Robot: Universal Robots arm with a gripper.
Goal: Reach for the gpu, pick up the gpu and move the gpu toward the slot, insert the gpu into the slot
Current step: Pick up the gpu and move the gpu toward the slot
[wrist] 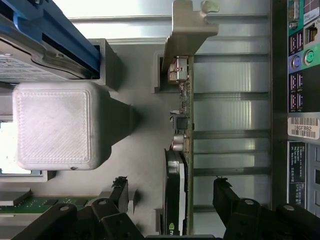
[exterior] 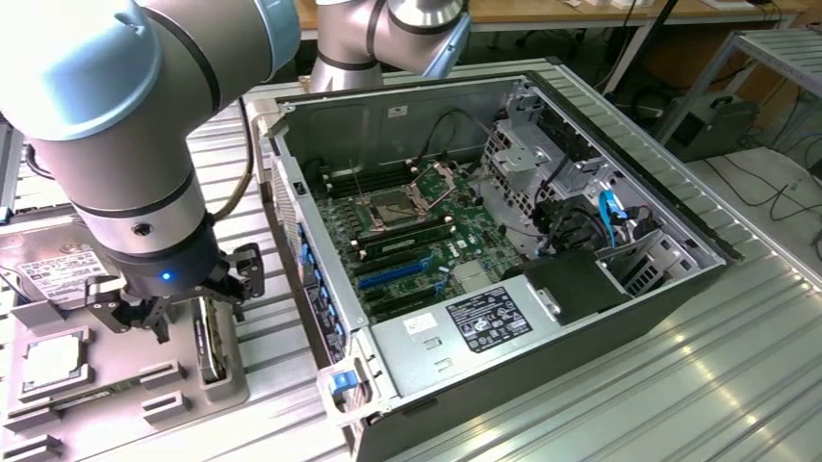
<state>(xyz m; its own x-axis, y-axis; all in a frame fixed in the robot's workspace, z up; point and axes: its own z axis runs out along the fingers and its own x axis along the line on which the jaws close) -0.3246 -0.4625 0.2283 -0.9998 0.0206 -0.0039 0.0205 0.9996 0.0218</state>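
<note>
Exterior view: the black end effector (exterior: 180, 322) hung low at the frame's lower left over a grey plastic tray (exterior: 122, 371). Its jaws were spread wide. The thin, dark rectangular gpu (exterior: 214, 346) stood on edge in the tray beneath it. The long blue plastic slot (exterior: 392, 273) sat on the green motherboard (exterior: 444, 245) mid-frame, well apart.

Wrist view: the black fingers (wrist: 120, 192) flanked the gpu (wrist: 182, 125) without touching it. Its silver metal bracket (wrist: 187, 30) pointed away.
</note>
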